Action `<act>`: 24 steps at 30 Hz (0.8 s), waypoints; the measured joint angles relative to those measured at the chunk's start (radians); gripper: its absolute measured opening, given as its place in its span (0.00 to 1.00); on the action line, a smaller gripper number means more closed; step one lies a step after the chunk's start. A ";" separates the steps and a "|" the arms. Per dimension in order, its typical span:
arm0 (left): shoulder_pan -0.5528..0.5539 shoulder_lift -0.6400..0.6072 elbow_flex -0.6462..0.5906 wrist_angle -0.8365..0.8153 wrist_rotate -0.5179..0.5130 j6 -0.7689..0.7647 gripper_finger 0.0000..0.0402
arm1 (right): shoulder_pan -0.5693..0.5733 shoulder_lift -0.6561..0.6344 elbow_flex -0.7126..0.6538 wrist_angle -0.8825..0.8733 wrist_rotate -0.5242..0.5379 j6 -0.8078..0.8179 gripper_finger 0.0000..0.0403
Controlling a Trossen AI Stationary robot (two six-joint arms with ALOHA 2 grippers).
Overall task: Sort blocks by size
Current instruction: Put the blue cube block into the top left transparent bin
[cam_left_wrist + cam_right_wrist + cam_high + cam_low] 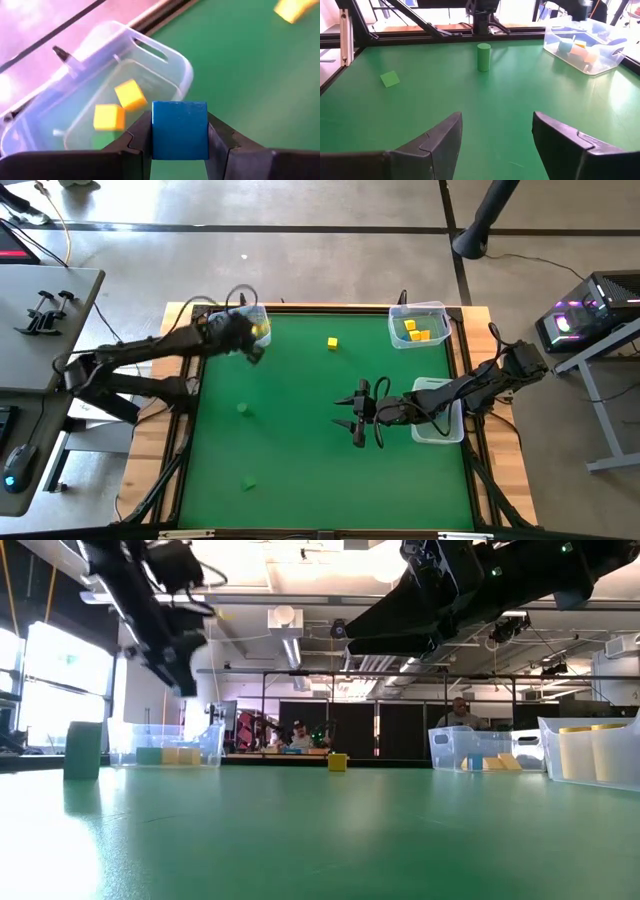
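Observation:
My left gripper (255, 350) is at the far left, beside a clear bin (252, 323), shut on a blue cube (179, 130). That bin (155, 57) holds two yellow cubes (120, 106) and a green one. My right gripper (357, 412) is open and empty over the middle of the green table. A yellow cube (332, 343) sits on the mat at the far middle. A green cylinder (242, 409) stands on its end at the left, and a flat green piece (248, 483) lies near the front edge. My left gripper pinches the blue cube's two opposite sides (156, 131) between its two fingers. The cube is lifted clear of the table, next to the bin's rim.
A second clear bin (420, 323) with yellow blocks stands at the far right. A third bin (437, 412) sits at the right edge under my right arm. The middle of the green mat is bare. People show in the room beyond the far edge.

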State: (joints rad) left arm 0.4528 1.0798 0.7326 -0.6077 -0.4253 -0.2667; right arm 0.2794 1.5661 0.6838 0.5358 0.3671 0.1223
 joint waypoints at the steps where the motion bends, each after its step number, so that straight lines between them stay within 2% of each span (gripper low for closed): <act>1: 0.058 0.024 0.000 0.039 0.033 0.038 0.24 | 0.000 0.000 0.000 0.000 0.000 0.000 0.57; 5: 0.229 0.140 0.000 0.158 0.089 0.100 0.24 | 0.000 0.000 0.000 0.000 0.000 0.002 0.57; 10: 0.342 0.292 0.000 0.209 0.159 0.141 0.28 | 0.000 0.000 0.000 0.000 0.000 0.009 0.57; 12: 0.362 0.344 0.000 0.218 0.188 0.148 0.29 | 0.000 0.000 0.000 0.000 0.000 0.009 0.57; 17: 0.374 0.418 0.004 0.265 0.180 0.164 0.31 | 0.000 0.000 0.000 0.001 0.000 0.012 0.57; 24: 0.374 0.405 0.000 0.277 0.184 0.191 0.39 | 0.000 0.000 0.000 0.001 0.000 0.012 0.57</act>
State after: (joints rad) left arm 0.8272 1.4852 0.7324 -0.3308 -0.2413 -0.0753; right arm 0.2794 1.5661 0.6838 0.5369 0.3672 0.1339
